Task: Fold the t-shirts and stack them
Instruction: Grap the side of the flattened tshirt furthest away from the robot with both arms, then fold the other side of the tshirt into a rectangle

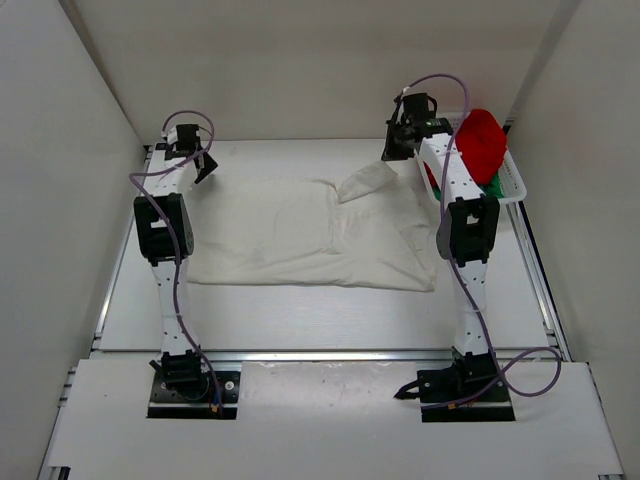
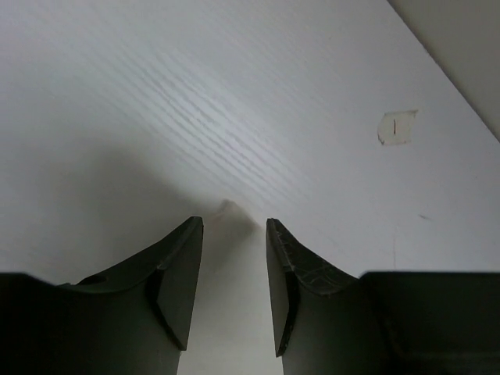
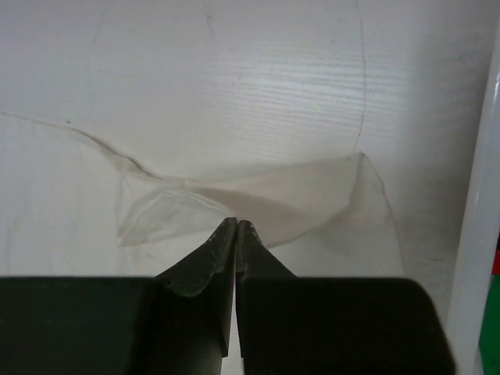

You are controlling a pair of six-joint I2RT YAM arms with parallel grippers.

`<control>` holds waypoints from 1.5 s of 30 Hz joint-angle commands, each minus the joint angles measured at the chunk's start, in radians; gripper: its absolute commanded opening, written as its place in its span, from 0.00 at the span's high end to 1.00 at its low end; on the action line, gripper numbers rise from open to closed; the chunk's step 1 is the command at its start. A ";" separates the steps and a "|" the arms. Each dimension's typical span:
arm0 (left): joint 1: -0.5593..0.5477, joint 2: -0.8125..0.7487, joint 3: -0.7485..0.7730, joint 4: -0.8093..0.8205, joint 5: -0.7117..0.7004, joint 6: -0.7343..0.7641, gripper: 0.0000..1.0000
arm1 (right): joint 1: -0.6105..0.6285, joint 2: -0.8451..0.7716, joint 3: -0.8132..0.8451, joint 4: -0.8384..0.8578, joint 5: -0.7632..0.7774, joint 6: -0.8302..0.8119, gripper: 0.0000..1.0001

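While the white t-shirt (image 1: 300, 235) lies spread on the table (image 1: 300, 315), the right gripper (image 3: 236, 226) is pinched tight on its far sleeve; the left gripper (image 2: 234, 226) hangs parted, empty, by the far-left corner. Fold 1 seems to be beginning: the left must close on cloth.

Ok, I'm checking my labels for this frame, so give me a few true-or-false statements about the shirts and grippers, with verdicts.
1. The right gripper pinches the white shirt. True.
2. The left gripper is shut. False: its jaws stand apart.
3. The red shirt is spread out flat. False: it sits bunched in the basket.
4. A green shirt is in the basket too. True.
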 commanded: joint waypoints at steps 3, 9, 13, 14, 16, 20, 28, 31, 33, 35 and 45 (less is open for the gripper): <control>0.002 0.088 0.233 -0.162 -0.029 0.038 0.49 | 0.013 0.001 0.031 -0.053 -0.016 -0.027 1.00; 0.001 0.171 0.328 -0.239 0.002 0.041 0.54 | 0.005 -0.002 0.040 -0.058 -0.028 -0.018 1.00; 0.002 0.162 0.302 -0.236 0.005 0.035 0.66 | 0.002 -0.002 0.037 -0.053 -0.025 -0.029 0.99; 0.003 0.159 0.294 -0.230 0.009 0.031 0.70 | 0.009 0.000 0.041 -0.059 -0.030 -0.027 1.00; 0.006 0.144 0.279 -0.233 0.009 0.027 0.78 | -0.001 -0.002 0.038 -0.061 -0.025 -0.034 1.00; -0.005 0.104 0.256 -0.216 -0.007 0.038 0.96 | 0.003 -0.034 0.008 -0.092 -0.002 -0.058 1.00; -0.021 -0.054 0.123 -0.172 -0.024 0.044 1.00 | -0.036 -0.186 -0.170 -0.149 -0.028 -0.101 1.00; -0.010 -0.180 -0.053 -0.078 -0.014 0.038 1.00 | -0.053 -0.299 -0.318 -0.104 -0.054 -0.090 1.00; -0.005 -0.267 -0.168 0.014 -0.001 0.025 1.00 | -0.052 -0.350 -0.396 -0.078 -0.067 -0.095 1.00; 0.001 -0.355 -0.271 0.046 0.006 0.028 1.00 | -0.049 -0.414 -0.481 -0.055 -0.068 -0.086 1.00; 0.087 -0.551 -0.548 0.111 0.089 0.004 1.00 | -0.010 -0.602 -0.707 -0.030 -0.018 -0.096 1.00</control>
